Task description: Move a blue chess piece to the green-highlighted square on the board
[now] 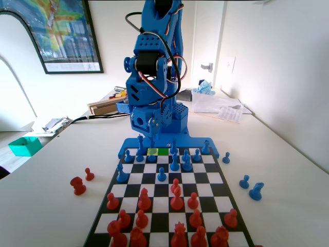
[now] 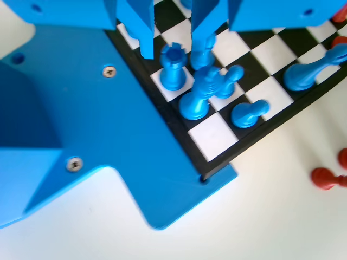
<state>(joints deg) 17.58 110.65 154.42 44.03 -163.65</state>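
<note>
My gripper (image 1: 146, 140) hangs low over the far left corner of the board (image 1: 212, 177) in the fixed view, right in front of the arm's base. In the wrist view the gripper (image 2: 176, 35) stands open, nothing clamped. A blue castle-topped piece (image 2: 173, 69) sits just beyond the jaw tips, between them. Beside it stand a taller blue piece with a cross top (image 2: 205, 89) and a short blue chess piece with a knob top (image 2: 248, 114) near the board's edge. The green-highlighted square (image 1: 163, 151) lies bare in the far row, next to a yellow square (image 1: 152, 151).
Several blue pieces fill the far rows, with one pawn (image 1: 162, 175) further forward. Red pieces (image 1: 176, 200) crowd the near rows. Off the board lie blue pieces (image 1: 255, 191) to the right and red ones (image 1: 78, 185) to the left. A teal tray (image 1: 24, 145) sits far left.
</note>
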